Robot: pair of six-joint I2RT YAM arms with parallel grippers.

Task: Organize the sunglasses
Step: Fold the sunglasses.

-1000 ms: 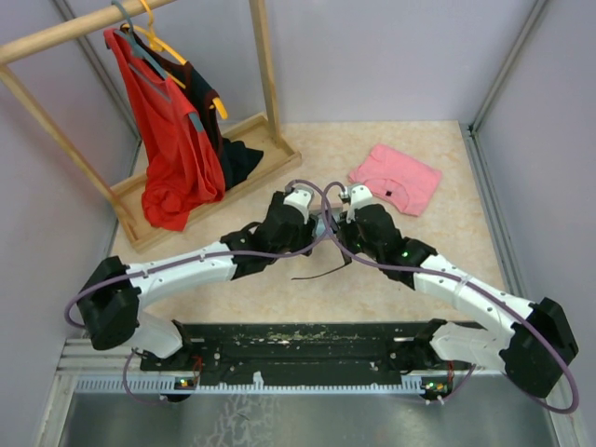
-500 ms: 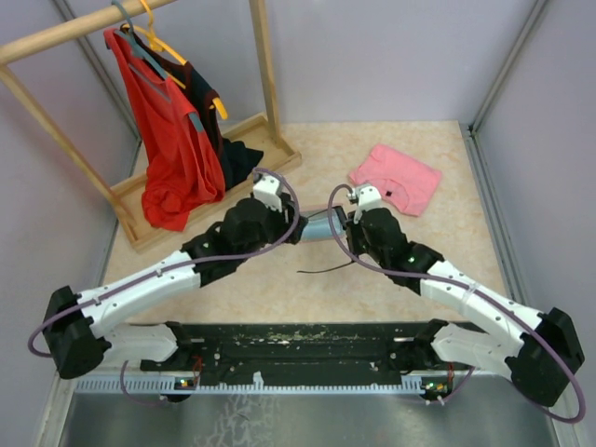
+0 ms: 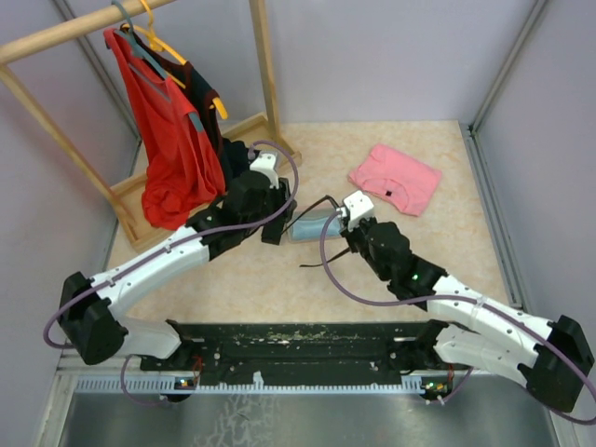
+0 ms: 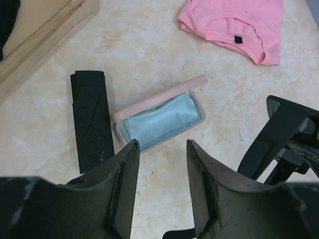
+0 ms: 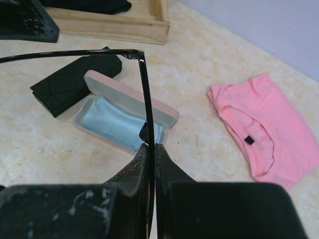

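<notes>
Now R gripper (image 5: 151, 149) clamped on black sunglasses (image 5: 144, 84) frame, held up near open pink case (image 5: 130, 99). L gripper (image 4: 159, 167) parted, empty, over that case; black case (image 4: 92, 119) just beside.

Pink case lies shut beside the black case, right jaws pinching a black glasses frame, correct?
No: the pink case lies open, blue lining showing in the left wrist view. The black case beside it and the pinched black frame are right.

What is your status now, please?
Left gripper open, empty. Right gripper shut on black sunglasses. Pink case open, black case beside it.
</notes>
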